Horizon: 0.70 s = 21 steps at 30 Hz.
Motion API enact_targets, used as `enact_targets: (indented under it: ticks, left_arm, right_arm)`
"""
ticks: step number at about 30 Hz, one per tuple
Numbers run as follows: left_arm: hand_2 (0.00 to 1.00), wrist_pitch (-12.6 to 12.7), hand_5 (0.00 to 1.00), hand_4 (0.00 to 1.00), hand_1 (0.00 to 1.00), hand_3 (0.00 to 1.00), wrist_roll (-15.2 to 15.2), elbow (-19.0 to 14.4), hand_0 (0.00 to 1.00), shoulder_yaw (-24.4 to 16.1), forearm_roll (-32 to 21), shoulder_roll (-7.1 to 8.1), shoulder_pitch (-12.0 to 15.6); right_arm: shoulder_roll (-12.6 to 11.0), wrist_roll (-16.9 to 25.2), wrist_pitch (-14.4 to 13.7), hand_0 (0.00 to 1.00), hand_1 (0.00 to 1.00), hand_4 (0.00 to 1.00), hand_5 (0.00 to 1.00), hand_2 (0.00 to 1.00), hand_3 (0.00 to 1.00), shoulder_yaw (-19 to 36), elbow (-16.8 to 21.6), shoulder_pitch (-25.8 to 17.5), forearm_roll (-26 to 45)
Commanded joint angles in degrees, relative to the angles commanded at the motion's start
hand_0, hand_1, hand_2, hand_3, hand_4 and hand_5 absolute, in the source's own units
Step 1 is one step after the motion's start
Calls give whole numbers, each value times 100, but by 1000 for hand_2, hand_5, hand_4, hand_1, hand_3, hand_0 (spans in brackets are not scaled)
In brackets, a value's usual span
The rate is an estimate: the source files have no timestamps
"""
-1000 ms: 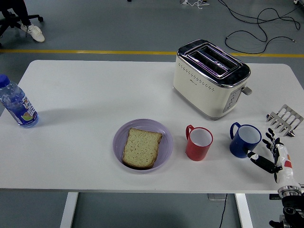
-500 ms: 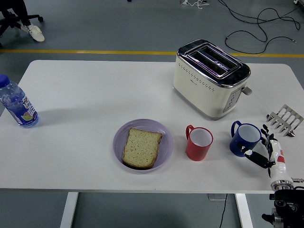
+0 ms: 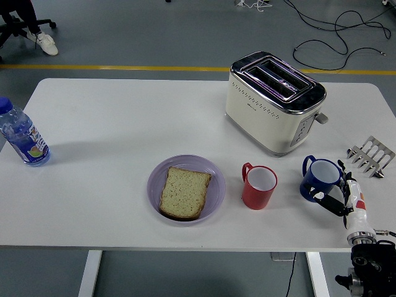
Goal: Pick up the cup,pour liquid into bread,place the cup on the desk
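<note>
A blue cup [image 3: 318, 176] stands on the white table [image 3: 111, 124] at the front right, its handle toward the left. My right hand [image 3: 329, 181] reaches in from the lower right corner and is shut on it: the thumb lies against its near side and the fingers [image 3: 342, 168] curl round its right side. A red cup [image 3: 258, 187] stands just left of it, empty as far as I can see. Further left, a slice of bread [image 3: 184, 192] lies on a purple plate [image 3: 154, 179]. My left arm is out of sight.
A cream toaster [image 3: 275, 102] stands behind the two cups. A metal toast rack [image 3: 371, 156] lies near the right edge, just behind my hand. A water bottle [image 3: 21, 136] stands at the far left edge.
My right hand moved in from beside the blue cup and closed its spread fingers round it. The cup shifted slightly right and away.
</note>
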Motion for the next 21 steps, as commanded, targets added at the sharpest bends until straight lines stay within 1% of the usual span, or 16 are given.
enact_targets:
  ticks: [11, 17, 21]
  left_arm:
    - [706, 0, 894, 294, 688, 590, -7, 0, 648, 42, -47, 0, -4]
    - [706, -6, 894, 293, 687, 589, -14, 0, 648, 103, -88, 0, -10]
    - [706, -10, 894, 293, 687, 590, -15, 0, 648, 114, -92, 0, -12]
  right_arm:
    - [45, 84, -188, 968, 870, 998, 143, 951, 998, -105, -199, 189, 284]
    - [42, 61, -346, 965, 869, 998, 147, 950, 998, -250, -388, 367, 357]
    - [43, 58, -367, 964, 867, 998, 146, 945, 998, -359, -476, 454, 420]
